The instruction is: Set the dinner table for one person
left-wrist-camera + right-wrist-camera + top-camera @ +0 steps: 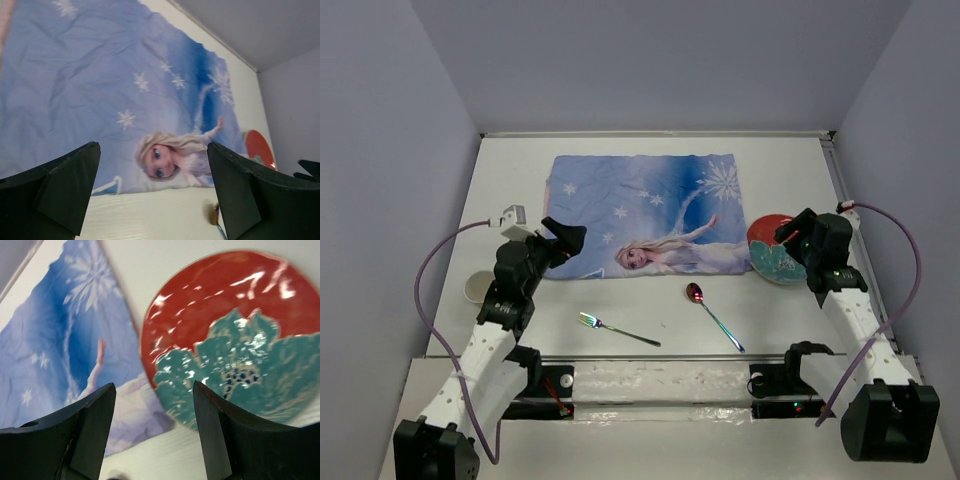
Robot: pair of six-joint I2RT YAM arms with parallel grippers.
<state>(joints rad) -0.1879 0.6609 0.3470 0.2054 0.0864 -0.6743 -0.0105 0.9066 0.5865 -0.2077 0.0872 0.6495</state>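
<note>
Both pairs of fingers stand apart, holding nothing: the left gripper (151, 150) hangs over the placemat's (640, 205) near left corner, the right gripper (153, 387) over the plate (235, 335). The white table (510, 180) lies under it all. A fork (610, 327) and a spoon (705, 303) lie toward its near edge, and a cup (477, 288) sits by its left edge.

We see the bench (510, 180) under bright, even light from overhead, with only faint, soft shadows beside the arms. White streaks of glare break up the glaze on the plate (225, 305). Close to each wrist lens, the left fingers (65, 185) and right fingers (85, 435) show as dark, slightly blurred shapes, and the placemat (100, 75) looks soft.
</note>
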